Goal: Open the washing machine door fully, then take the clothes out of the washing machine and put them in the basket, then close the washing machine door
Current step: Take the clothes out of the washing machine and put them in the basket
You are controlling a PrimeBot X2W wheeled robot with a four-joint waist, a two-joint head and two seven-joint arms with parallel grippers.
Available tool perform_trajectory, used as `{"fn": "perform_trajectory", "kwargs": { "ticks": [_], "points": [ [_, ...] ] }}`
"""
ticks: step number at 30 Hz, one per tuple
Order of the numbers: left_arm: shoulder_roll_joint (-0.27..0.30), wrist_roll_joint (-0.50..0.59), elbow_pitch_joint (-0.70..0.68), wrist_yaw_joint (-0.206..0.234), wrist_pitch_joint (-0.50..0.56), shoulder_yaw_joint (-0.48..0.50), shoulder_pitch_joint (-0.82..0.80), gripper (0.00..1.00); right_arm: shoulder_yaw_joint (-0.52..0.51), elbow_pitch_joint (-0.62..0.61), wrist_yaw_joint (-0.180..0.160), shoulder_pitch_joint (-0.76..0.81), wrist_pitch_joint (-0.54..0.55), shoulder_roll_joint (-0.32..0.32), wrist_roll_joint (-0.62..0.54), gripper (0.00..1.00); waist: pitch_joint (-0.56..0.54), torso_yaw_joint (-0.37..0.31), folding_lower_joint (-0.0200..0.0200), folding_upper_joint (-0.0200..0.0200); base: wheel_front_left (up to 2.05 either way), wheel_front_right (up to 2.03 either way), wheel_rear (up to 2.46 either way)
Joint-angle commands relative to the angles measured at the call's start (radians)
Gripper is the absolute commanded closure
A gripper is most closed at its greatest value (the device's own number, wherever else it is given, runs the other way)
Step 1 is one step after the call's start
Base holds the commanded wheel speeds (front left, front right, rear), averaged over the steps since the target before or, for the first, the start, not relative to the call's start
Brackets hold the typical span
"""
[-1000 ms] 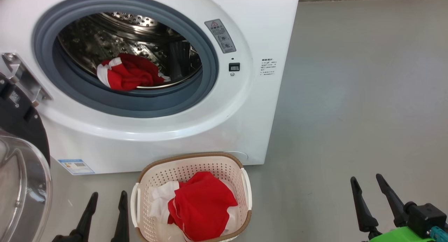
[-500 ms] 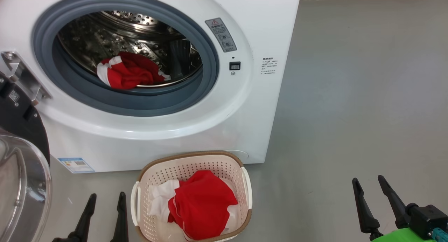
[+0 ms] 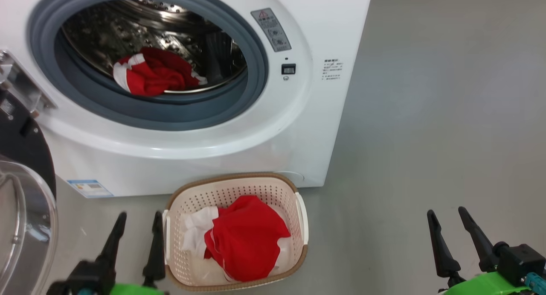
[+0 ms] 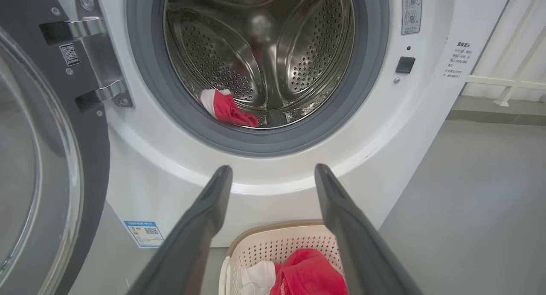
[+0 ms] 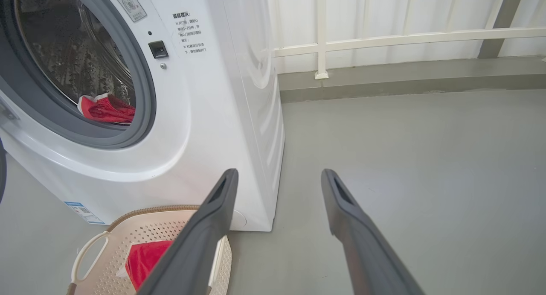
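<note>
Robot hardware: two dark pincers on green mounts.

Left pincer (image 3: 140, 214) and right pincer (image 3: 445, 210): each has two long slim fingers, black in the head view, tapering to pointed tips and rooted in small black knuckles. Bright green housing (image 3: 490, 284) sits under each base; the left one's is motion-blurred. The right side also carries a boxy black block (image 3: 522, 261) beside the finger roots, with a small teal connector (image 3: 534, 282) at its lower edge. In the wrist views the left fingers (image 4: 192, 231) read matte dark grey, flat-sided, widening toward the root. The right fingers (image 5: 200, 239) look the same, with a shallow recess near each tip.
</note>
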Motion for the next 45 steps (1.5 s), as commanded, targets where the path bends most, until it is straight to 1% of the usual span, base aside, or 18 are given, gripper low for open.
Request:
{"fn": "perform_trajectory", "kwargs": {
  "ticks": [1, 4, 12, 13, 15, 25, 29, 30, 32, 35, 41, 45],
  "points": [
    [0.014, 0.027, 0.001, 0.004, -0.006, 0.022, -0.070, 0.00, 0.022, -0.029, 0.005, -0.040, -0.006, -0.009, 0.006, 0.00, 0.031, 0.000, 0.0000, 0.0000, 0.00, 0.00, 0.00],
    [0.023, 0.057, 0.054, 0.003, -0.006, 0.015, -0.152, 0.00, 0.024, -0.033, 0.005, -0.062, -0.006, -0.007, 0.007, 0.00, 0.068, -0.005, 0.0000, 0.0000, 0.00, 0.00, 0.00],
    [0.059, 0.123, 0.218, 0.024, -0.006, -0.008, -0.408, 0.00, 0.022, -0.043, 0.005, -0.125, -0.006, -0.001, 0.009, 0.00, 0.181, -0.025, 0.0000, 0.0000, 0.00, 0.00, 0.00],
    [0.059, 0.123, 0.218, 0.024, -0.006, -0.008, -0.408, 0.00, 0.022, -0.043, 0.005, -0.125, -0.006, -0.001, 0.009, 0.00, 0.181, -0.025, 0.0000, 0.0000, 0.00, 0.00, 0.00],
    [0.068, 0.136, 0.256, 0.031, -0.006, -0.014, -0.469, 0.00, 0.023, -0.046, 0.005, -0.141, -0.006, 0.001, 0.009, 0.00, 0.210, -0.031, 0.0000, 0.0000, 0.00, 0.00, 0.00],
    [0.131, 0.237, 0.500, 0.064, -0.006, -0.088, -0.797, 0.00, 0.022, -0.058, 0.005, -0.222, -0.006, 0.011, 0.009, 0.00, 0.340, -0.033, 0.0000, 0.0000, 0.00, 0.00, 0.00],
    [0.158, 0.290, 0.623, 0.093, -0.006, -0.126, -0.909, 0.00, 0.026, -0.057, 0.005, -0.240, -0.006, 0.013, 0.007, 0.00, 0.357, -0.035, 0.0000, 0.0000, 0.00, 0.00, 0.00],
    [0.169, 0.313, 0.680, 0.107, -0.005, -0.144, -0.960, 0.00, 0.029, -0.056, 0.005, -0.246, -0.006, 0.014, 0.007, 0.00, 0.362, -0.036, 0.0000, 0.0000, 0.00, 0.00, 0.00],
    [0.175, 0.334, 0.732, 0.122, 0.000, -0.161, -1.008, 0.00, 0.030, -0.056, 0.005, -0.250, -0.006, 0.015, 0.007, 0.00, 0.366, -0.037, 0.0000, 0.0000, 0.00, 0.00, 0.00],
    [0.181, 0.358, 0.802, 0.137, 0.012, -0.184, -1.078, 0.00, 0.030, -0.057, 0.005, -0.257, -0.006, 0.015, 0.008, 0.00, 0.375, -0.037, 0.0000, 0.0000, 0.00, 0.00, 0.00],
    [0.198, 0.402, 0.927, 0.169, 0.072, -0.226, -1.193, 0.00, 0.038, -0.057, 0.005, -0.270, -0.006, 0.015, 0.009, 0.00, 0.389, -0.047, 0.0000, 0.0000, 0.00, 0.00, 0.00],
    [0.206, 0.413, 0.990, 0.177, 0.102, -0.243, -1.251, 0.00, 0.046, -0.058, 0.005, -0.276, -0.006, 0.017, 0.014, 0.00, 0.400, -0.058, 0.0000, 0.0000, 0.00, 0.00, 0.00]
  ]
}}
